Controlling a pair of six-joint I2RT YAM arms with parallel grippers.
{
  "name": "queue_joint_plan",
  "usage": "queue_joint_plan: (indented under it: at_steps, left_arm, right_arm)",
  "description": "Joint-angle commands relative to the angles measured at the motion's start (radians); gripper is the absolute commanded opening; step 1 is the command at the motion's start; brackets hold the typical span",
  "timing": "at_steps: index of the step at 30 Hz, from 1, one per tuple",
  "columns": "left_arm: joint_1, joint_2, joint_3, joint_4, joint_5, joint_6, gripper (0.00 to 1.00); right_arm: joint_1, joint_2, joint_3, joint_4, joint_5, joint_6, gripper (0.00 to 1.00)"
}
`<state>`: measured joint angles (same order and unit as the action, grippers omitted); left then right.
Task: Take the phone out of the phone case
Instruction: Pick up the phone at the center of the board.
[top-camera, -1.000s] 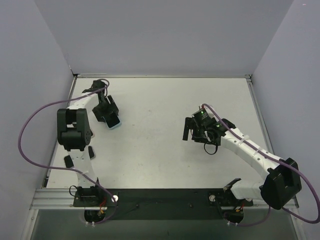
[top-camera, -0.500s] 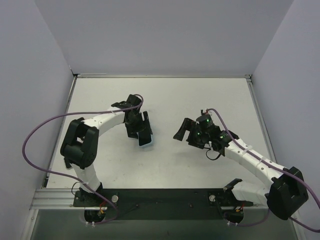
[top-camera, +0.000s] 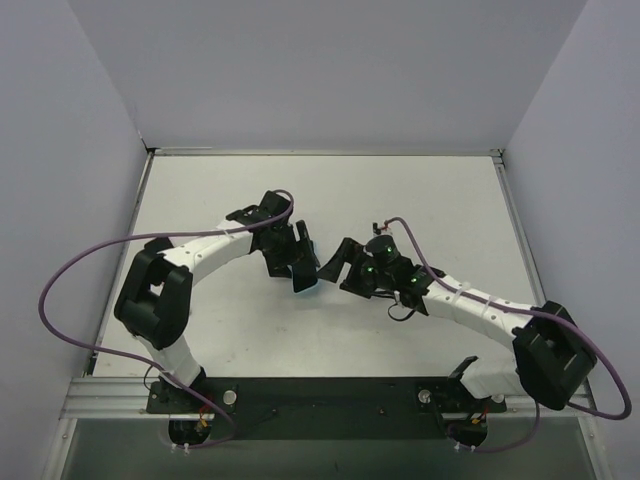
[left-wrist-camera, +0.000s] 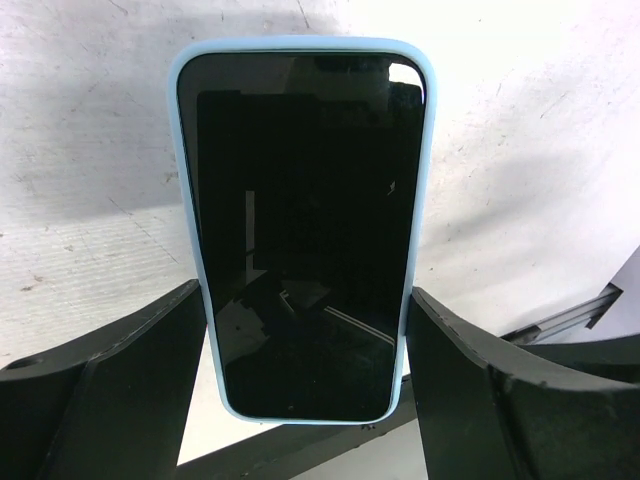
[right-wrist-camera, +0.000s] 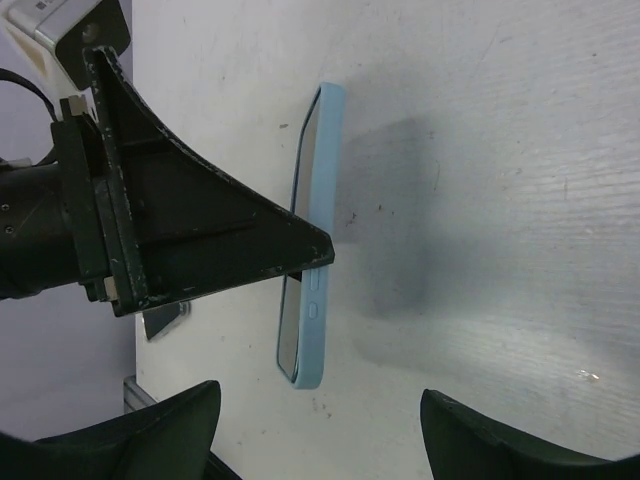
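Over the middle of the desk (top-camera: 420, 200), the left end effector (top-camera: 298, 262) grips a pale blue case (right-wrist-camera: 325, 180) by its two long edges, one finger (left-wrist-camera: 130, 380) pressed against each side. The phone (left-wrist-camera: 300, 230) sits inside the case, its dark screen facing the left wrist camera, held off the desk above its own shadow. Just beside it, the right end effector (top-camera: 338, 266) points at the case's edge, jaws spread wide and holding nothing.

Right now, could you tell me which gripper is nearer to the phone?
Left. The left gripper clamps the cased phone by its sides; the right gripper hangs just beside it, open and not touching.
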<state>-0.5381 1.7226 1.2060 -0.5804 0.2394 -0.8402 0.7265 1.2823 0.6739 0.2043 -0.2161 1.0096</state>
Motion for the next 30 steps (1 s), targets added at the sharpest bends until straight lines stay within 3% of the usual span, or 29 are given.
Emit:
queue_joint_plan:
  at_steps: [1,5,9,14,17,18,19,21,26,30]
  left_arm:
    - [-0.01,-0.078,-0.003,0.045,0.044,-0.054,0.38]
    - [-0.013,-0.116,-0.014,0.037,0.049,-0.065,0.38]
    - [-0.017,-0.141,-0.025,0.037,0.051,-0.073,0.38]
    - [-0.023,-0.152,-0.029,0.04,0.058,-0.079,0.38]
    - [-0.026,-0.156,-0.029,0.039,0.057,-0.085,0.38]
    - [-0.026,-0.158,-0.033,0.039,0.057,-0.086,0.39]
    - [-0.026,-0.159,-0.033,0.039,0.055,-0.088,0.43]
    - [-0.026,-0.166,-0.029,0.036,0.061,-0.085,0.5]
    - [-0.028,-0.196,-0.062,0.083,0.145,-0.109,0.94]
    - [-0.026,-0.244,-0.124,0.195,0.19,-0.131,0.96]
  right_arm:
    - [0.03,0.087,0.05,0.118,-0.019,0.034,0.73]
    - [0.044,0.147,0.069,0.17,-0.028,0.03,0.64]
    - [0.045,0.189,0.099,0.181,-0.043,0.027,0.48]
    - [0.051,0.242,0.134,0.207,-0.086,0.044,0.42]
    - [0.05,0.259,0.135,0.234,-0.104,0.06,0.26]
    - [0.051,0.261,0.131,0.234,-0.106,0.063,0.05]
    - [0.051,0.253,0.13,0.234,-0.106,0.07,0.0]
    - [0.044,0.239,0.112,0.234,-0.101,0.081,0.0]
    - [-0.04,0.117,0.047,0.218,-0.109,0.06,0.0]
    - [-0.133,0.034,0.009,0.175,-0.167,0.02,0.0]
